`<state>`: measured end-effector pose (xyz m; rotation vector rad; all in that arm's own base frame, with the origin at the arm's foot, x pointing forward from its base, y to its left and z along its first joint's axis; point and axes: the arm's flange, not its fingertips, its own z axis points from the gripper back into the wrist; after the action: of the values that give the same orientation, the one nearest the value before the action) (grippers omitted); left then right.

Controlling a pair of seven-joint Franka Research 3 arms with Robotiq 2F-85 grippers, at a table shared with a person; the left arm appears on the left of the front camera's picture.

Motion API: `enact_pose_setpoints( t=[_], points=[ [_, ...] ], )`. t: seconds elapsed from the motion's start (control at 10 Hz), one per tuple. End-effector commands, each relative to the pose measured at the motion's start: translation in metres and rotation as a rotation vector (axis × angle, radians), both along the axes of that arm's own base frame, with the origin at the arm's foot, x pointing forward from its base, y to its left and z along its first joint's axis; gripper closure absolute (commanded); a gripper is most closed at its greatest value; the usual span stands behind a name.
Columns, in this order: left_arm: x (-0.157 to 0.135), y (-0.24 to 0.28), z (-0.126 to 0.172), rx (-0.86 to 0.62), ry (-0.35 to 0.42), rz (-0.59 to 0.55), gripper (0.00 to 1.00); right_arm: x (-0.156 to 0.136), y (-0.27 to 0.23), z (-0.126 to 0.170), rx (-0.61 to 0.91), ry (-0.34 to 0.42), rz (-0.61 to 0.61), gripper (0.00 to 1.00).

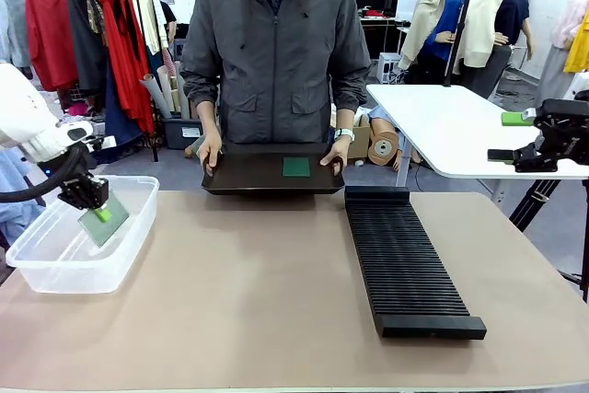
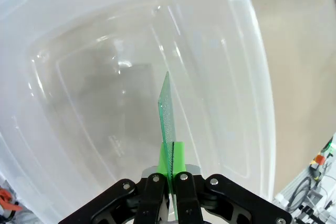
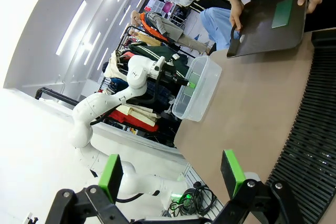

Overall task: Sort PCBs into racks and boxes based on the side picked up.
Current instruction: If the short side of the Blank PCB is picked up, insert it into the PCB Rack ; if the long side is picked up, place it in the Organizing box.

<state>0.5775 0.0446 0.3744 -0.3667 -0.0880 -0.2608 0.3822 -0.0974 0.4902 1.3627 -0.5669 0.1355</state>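
Left claw point(image 2: 171, 157) pinches one PCB point(image 2: 166, 109) by its near edge, board edge-on, long axis running straight out from the fingers toward the floor of the clear box point(image 2: 252, 61); right claw point(image 3: 171, 174) spread, well apart.

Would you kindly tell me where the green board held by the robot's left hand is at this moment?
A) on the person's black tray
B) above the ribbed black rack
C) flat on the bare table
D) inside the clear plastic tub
D: the left hand grips the PCB by one edge, within the walls of the clear tub.
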Motion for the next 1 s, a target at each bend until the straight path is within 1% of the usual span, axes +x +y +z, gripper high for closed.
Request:
enact_pose_setpoints(
  t=[0.0, 0.3, 0.4, 0.5, 0.6, 0.7, 0.9],
  points=[
    [-0.004, -0.002, -0.005, -0.021, 0.003, 0.050, 1.00, 0.000, 0.000, 0.002, 0.008, -0.005, 0.001, 0.00],
    [-0.006, 0.004, -0.022, -0.076, 0.016, 0.097, 1.00, 0.000, 0.000, 0.002, 0.008, -0.005, 0.001, 0.00],
    [-0.006, 0.004, -0.025, -0.084, 0.034, 0.097, 1.00, 0.000, 0.000, 0.002, 0.008, -0.005, 0.001, 0.00],
    [-0.005, 0.006, -0.026, -0.088, 0.037, 0.106, 0.95, 0.000, 0.000, 0.002, 0.008, -0.005, 0.001, 0.00],
    [-0.003, 0.006, -0.027, -0.097, 0.044, 0.115, 0.81, 0.000, 0.000, 0.002, 0.008, -0.005, 0.001, 0.00],
    [-0.001, 0.007, -0.029, -0.120, 0.059, 0.124, 0.61, 0.000, 0.000, 0.002, 0.008, -0.005, 0.001, 0.00],
    [0.001, 0.007, -0.031, -0.129, 0.055, 0.133, 0.21, 0.000, 0.000, 0.002, 0.008, -0.005, 0.001, 0.00]
  ],
)
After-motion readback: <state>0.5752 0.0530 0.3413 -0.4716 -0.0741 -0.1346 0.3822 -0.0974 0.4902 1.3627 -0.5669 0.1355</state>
